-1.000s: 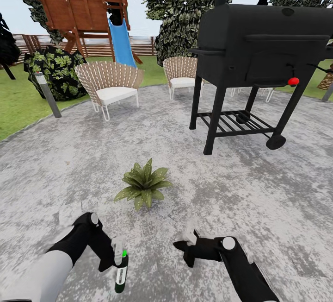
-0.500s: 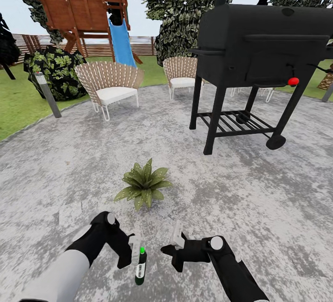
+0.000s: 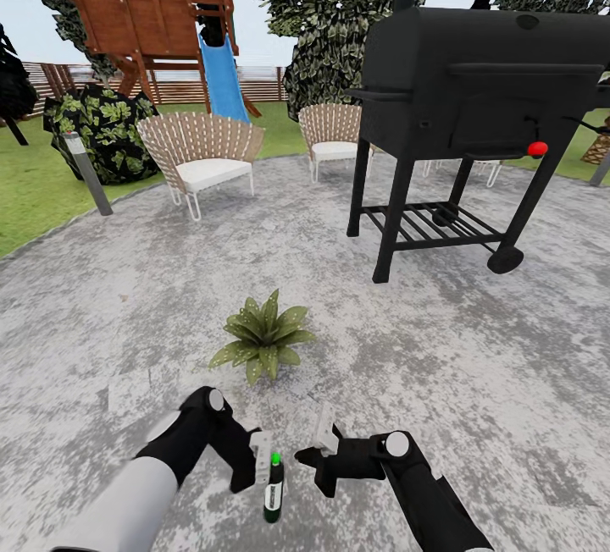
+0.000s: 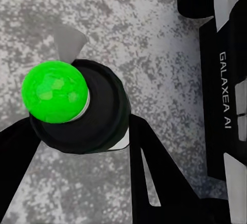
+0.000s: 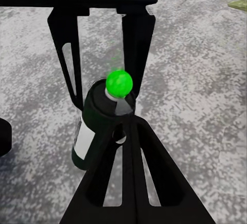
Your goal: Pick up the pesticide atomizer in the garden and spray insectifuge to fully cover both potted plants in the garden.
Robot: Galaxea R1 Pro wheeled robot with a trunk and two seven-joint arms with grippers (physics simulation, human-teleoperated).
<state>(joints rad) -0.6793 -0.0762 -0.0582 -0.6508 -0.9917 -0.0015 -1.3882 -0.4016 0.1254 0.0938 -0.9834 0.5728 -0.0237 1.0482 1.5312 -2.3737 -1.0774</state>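
The pesticide atomizer [image 3: 272, 488], a slim dark bottle with a white label and a bright green ball on top, hangs upright over the stone patio near the view's lower edge. My left gripper [image 3: 264, 463] is shut on its neck. From the right wrist view I see the atomizer [image 5: 102, 126] held between the left gripper's fingers [image 5: 69, 64]. My right gripper [image 3: 320, 449] looks shut and holds nothing, just right of the bottle. One potted plant [image 3: 264, 336], a low green rosette, sits on the patio just beyond both grippers; its pot is hidden by leaves.
A big black grill [image 3: 483, 86] on legs stands at the right. Two wicker chairs [image 3: 203, 158] sit at the patio's far edge, with a grey post [image 3: 87, 171], a dark bush [image 3: 102, 129], a playset with a blue slide [image 3: 222, 78] and a fence behind.
My left arm has carried the atomizer rightward and forward, close to the right gripper. The right gripper shifted left at first, then held still.
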